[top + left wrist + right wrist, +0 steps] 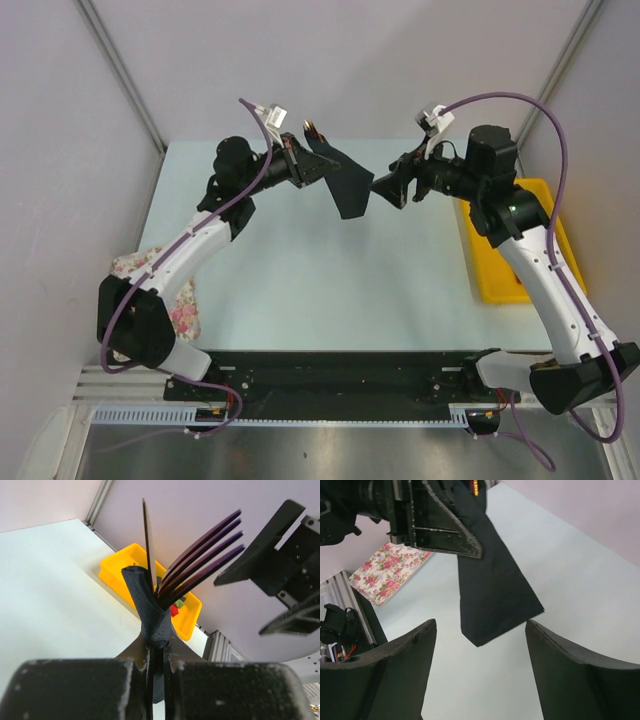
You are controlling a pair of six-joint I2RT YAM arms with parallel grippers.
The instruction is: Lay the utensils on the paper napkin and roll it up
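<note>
- Left gripper (303, 168) was clenched on the napkin (345, 187) and fork (202, 555), both held above the table (300, 290).
- Right gripper (388, 190) was spread wide, near the napkin's hanging end.

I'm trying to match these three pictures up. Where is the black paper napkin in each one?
Top external: the black napkin hangs at upper centre, above the table.
Left wrist: bunched at centre, pinched in the left gripper, beside fork tines.
Right wrist: hanging at centre.
Shared landmark: the left gripper holding it, seen in all three.
</note>
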